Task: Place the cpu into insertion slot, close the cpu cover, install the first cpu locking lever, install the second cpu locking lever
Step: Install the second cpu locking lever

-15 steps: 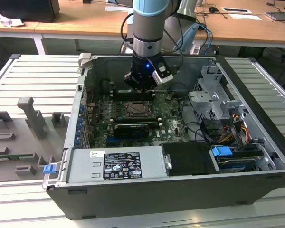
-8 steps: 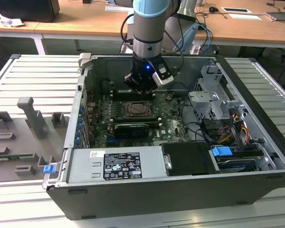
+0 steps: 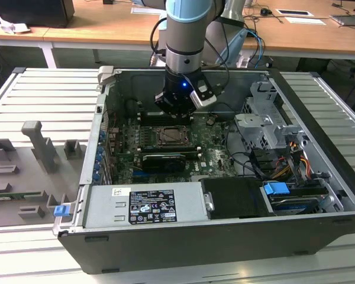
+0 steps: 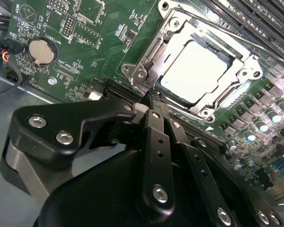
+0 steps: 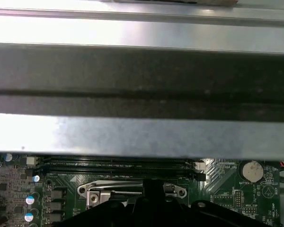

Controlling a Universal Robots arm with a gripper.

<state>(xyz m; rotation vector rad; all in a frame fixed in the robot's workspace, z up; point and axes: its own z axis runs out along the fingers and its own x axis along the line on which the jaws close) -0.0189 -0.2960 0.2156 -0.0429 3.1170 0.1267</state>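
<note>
Gripper (image 4: 154, 97), matte black w/ silver screws, has its fingers pressed together, tips at the near corner of the cpu cover (image 4: 177, 33). Thin silvery cover frame lies flat on the insertion slot (image 3: 175, 137), amid green board. Pale square cpu (image 4: 195, 71) shows through its cut-out.

The arm (image 3: 186, 29) hangs straight down at upper centre of the exterior view; the gripper (image 4: 154, 97) has its fingers pressed together.
</note>
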